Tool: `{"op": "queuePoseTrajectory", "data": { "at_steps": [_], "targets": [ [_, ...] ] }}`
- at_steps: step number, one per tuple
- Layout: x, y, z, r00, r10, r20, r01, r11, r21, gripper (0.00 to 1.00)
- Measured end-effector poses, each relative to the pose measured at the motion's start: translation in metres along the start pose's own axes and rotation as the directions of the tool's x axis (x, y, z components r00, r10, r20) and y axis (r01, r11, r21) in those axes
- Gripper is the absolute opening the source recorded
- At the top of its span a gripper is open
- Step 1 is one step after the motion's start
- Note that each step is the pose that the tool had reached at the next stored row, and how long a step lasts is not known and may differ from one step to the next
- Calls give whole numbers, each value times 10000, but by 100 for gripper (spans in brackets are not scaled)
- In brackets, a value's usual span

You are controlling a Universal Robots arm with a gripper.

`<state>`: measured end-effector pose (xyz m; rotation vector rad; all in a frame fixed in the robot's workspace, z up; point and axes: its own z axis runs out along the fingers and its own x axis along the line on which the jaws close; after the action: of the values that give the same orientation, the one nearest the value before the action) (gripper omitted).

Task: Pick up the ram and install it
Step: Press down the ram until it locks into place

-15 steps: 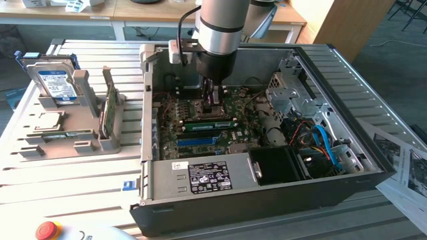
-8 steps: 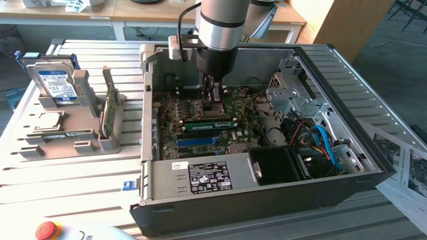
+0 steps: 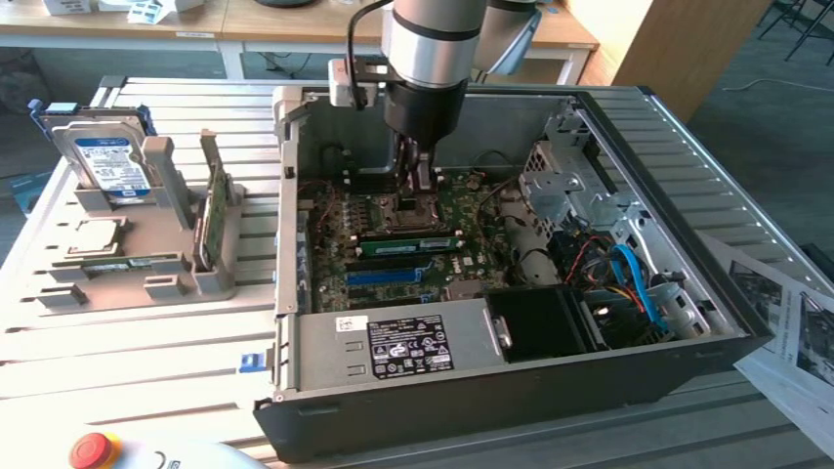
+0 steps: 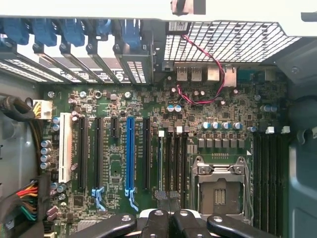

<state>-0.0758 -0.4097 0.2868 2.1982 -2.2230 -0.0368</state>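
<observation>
"Inside the computer case (image 3: 293,195), how much room?"

"Little. The gripper (image 3: 421,188) hangs low over the motherboard (image 4: 114,168), fingertips pressed together with nothing visibly between them. A drive cage (image 3: 561,181) crowds the exterior view's right and the power supply (image 3: 391,347) sits along the near edge."

"And the ram (image 3: 410,238)?"

"Lying along a slot just beside the processor socket (image 4: 220,191), under the gripper. I can't tell if they touch. 1 more green stick (image 3: 209,210) stands on edge in the grey holder (image 3: 156,278), well apart, outside the case wall."
</observation>
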Motion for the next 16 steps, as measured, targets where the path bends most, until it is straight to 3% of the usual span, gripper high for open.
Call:
{"op": "queuePoseTrajectory", "data": {
  "at_steps": [16],
  "targets": [
    [-2,8,-299,10000,-1,-1,1,10000,0,11]
  ]
}}
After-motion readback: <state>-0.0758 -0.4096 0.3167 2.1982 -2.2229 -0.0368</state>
